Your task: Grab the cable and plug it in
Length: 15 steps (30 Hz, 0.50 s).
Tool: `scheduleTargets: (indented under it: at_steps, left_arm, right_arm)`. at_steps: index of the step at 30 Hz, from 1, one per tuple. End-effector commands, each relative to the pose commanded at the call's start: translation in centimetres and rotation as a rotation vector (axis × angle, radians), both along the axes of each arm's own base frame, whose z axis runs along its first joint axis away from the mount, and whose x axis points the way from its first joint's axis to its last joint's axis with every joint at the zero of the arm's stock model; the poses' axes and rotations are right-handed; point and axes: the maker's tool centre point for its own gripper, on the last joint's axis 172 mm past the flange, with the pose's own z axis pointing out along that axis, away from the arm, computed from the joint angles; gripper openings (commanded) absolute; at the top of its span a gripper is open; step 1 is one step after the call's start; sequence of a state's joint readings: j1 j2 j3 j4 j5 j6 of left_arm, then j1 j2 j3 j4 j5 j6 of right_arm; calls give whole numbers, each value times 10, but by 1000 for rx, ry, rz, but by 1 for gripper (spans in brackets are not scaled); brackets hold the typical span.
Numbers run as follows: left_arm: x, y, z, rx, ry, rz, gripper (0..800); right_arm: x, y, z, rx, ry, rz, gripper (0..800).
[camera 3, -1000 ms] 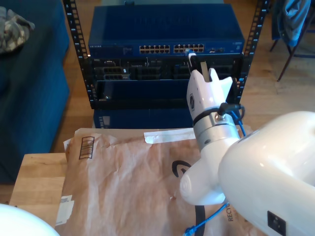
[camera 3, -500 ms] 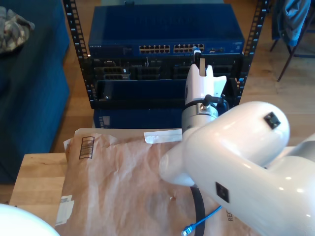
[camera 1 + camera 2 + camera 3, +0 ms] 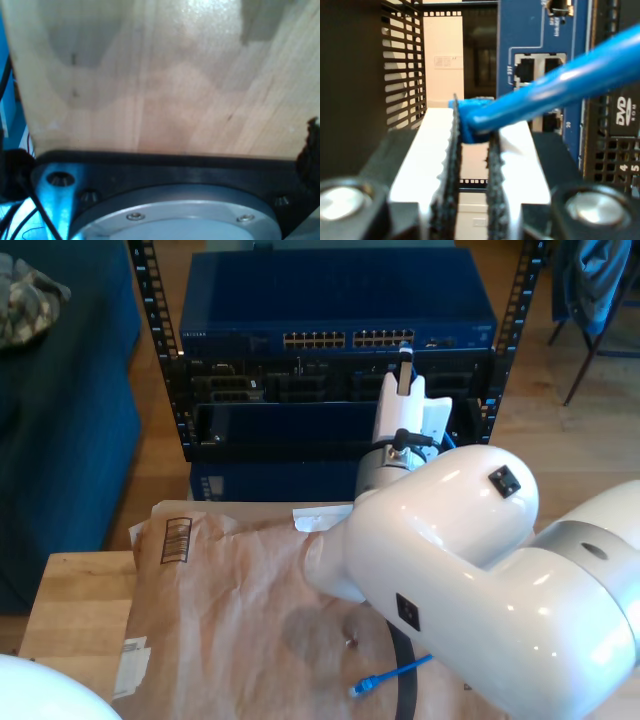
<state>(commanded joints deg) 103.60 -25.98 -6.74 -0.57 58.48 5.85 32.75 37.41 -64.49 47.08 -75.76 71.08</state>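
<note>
Where the crumpled brown paper (image 3: pixel 240 610) covers the wooden table (image 3: pixel 75 600) nearest the exterior camera, the loose end of the cable (image 3: pixel 385 676) lies on it beside my second arm. Beyond the table's far edge, my second gripper (image 3: pixel 403 368) reaches the blue switch (image 3: pixel 335 300) in the rack (image 3: pixel 160 350), with wooden floor (image 3: pixel 540 430) open at the exterior view's right. My second wrist view adds the toothed pads (image 3: pixel 452 150) pinching the cable (image 3: pixel 545 92) before the ports (image 3: pixel 540 67), while my first wrist view shows bare wood (image 3: pixel 165 75), and my first gripper's jaws stand wide open.
</note>
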Motion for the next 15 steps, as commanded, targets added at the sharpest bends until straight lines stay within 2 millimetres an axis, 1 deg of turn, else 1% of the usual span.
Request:
scheduleTargets:
  at_steps: [1,3,8,11,15]
  left_arm:
    - [0,0,0,0,0,0,800]
    - [0,0,0,0,0,0,800]
    - [0,0,0,0,0,0,800]
    - [0,0,0,0,0,0,800]
    - [0,0,0,0,0,0,800]
  right_arm:
    - [1,0,-1,0,1,1,0]
    - [5,-6,-4,2,6,-10,0]
    - [13,-6,-8,9,3,-13,0]
    - [19,-19,-6,12,-4,-35,0]
    - [24,-16,-5,18,-15,-33,0]
